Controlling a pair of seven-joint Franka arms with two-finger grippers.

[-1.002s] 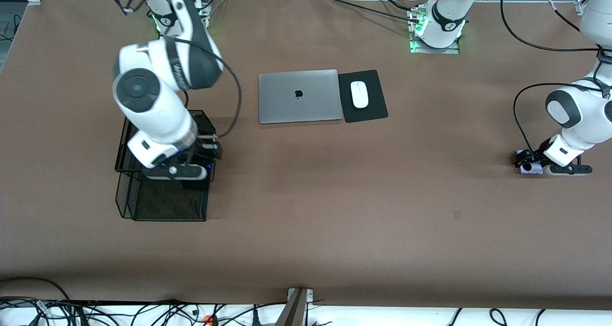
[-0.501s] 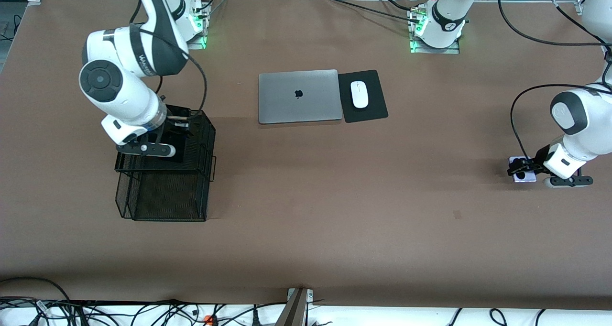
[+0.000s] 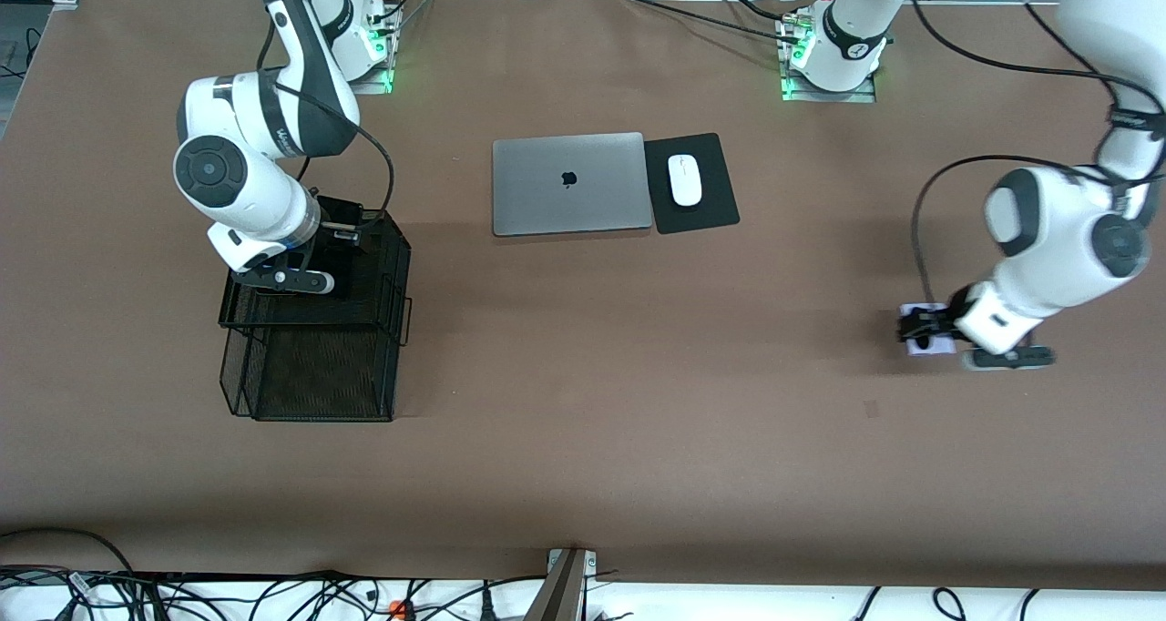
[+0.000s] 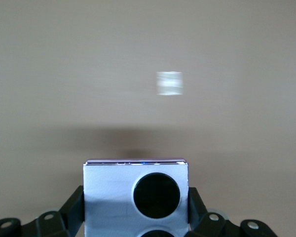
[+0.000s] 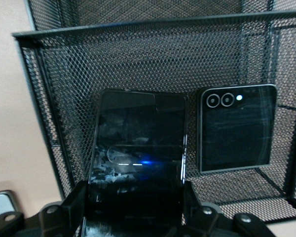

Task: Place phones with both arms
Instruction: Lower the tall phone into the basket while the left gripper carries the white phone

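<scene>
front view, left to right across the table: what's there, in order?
Black wire-mesh basket with the right hand over it → closed silver laptop → white computer mouse on a black mouse pad → squarish pale lilac phone clamped in the left hand.

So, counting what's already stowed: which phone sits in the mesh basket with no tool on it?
The small black flip phone, leaning inside the mesh basket; both other phones are clamped in tools.
</scene>
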